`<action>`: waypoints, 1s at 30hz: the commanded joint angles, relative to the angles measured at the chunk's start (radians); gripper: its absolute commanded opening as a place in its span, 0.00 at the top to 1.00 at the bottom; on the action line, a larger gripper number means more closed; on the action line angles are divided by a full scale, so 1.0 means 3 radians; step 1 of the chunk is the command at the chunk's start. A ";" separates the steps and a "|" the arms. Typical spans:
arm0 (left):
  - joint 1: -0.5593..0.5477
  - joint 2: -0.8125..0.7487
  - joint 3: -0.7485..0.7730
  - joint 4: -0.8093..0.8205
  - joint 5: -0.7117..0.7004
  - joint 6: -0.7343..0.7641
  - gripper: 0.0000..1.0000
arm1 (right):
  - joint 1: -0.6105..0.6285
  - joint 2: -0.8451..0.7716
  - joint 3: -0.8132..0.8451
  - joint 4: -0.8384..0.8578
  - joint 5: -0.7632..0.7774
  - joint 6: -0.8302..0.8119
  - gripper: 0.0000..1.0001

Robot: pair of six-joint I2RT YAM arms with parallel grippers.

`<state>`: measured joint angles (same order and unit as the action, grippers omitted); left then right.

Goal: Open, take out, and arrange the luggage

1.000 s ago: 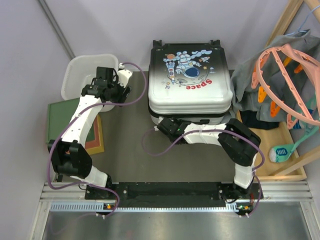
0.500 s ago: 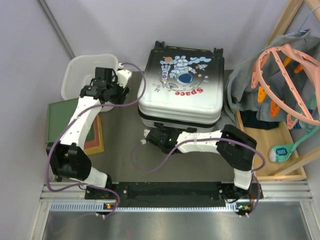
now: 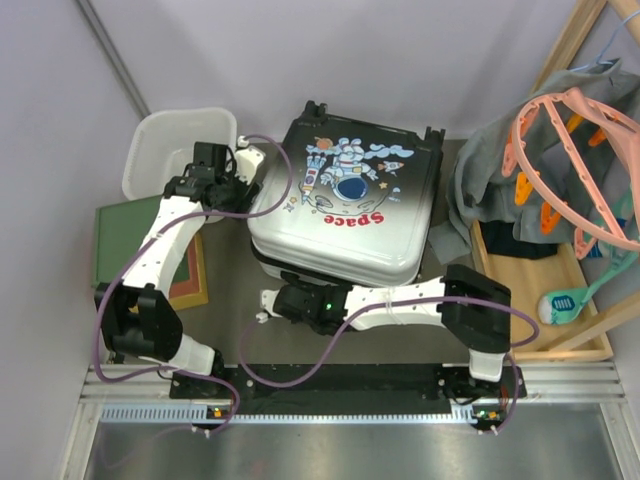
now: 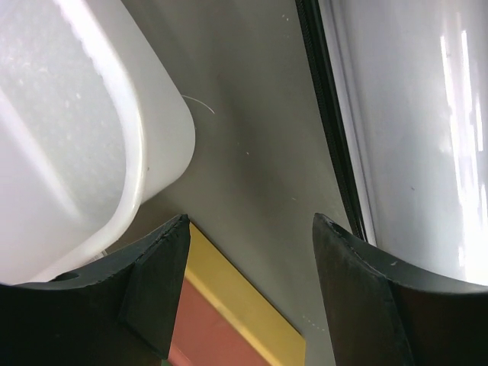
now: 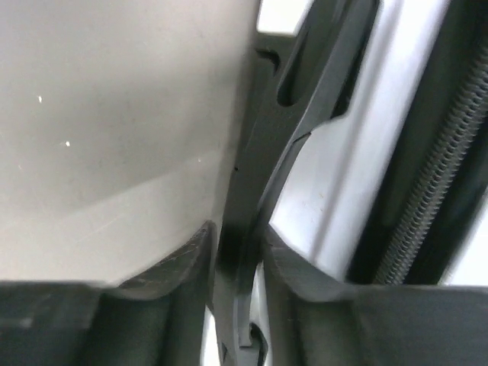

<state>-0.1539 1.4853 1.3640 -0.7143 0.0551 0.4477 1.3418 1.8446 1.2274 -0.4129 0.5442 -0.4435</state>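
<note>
The right claw point(image 5: 236, 252) pinches the black handle point(image 5: 305, 91) on the near side of the luggage point(image 3: 345, 210), lying shut at the middle of the desk point(image 3: 225, 285), while the left claw point(image 4: 248, 229) hangs wide and empty beside it; opening, emptying and arranging are all left to do.

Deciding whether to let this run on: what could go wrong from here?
1. The right jaws pinch only the thin handle of the luggage. A hard pull may slip it out of the grip.
2. The left jaws hang open in the narrow gap between the basket and the luggage. If the shell swings that way, it could strike them or shove the basket.
</note>
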 commanded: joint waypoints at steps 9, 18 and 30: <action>0.0002 -0.0053 -0.0200 0.0233 0.0067 -0.0071 0.30 | 0.0206 -0.1740 -0.0123 -0.0183 -0.1199 0.1032 0.36; 0.0002 -0.0057 -0.0318 0.0341 0.0113 -0.0122 0.30 | -0.0177 -0.3187 -0.0706 -0.0944 -0.0960 0.2219 0.41; 0.0007 -0.0098 -0.0497 0.0464 0.0220 -0.0122 0.30 | -0.1946 -0.3960 -0.1406 -0.1671 -0.1277 0.3257 0.42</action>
<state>-0.1310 1.4792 1.2499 -0.5732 0.0483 0.4202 0.8394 0.6292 0.8600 -0.8394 0.2031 0.4175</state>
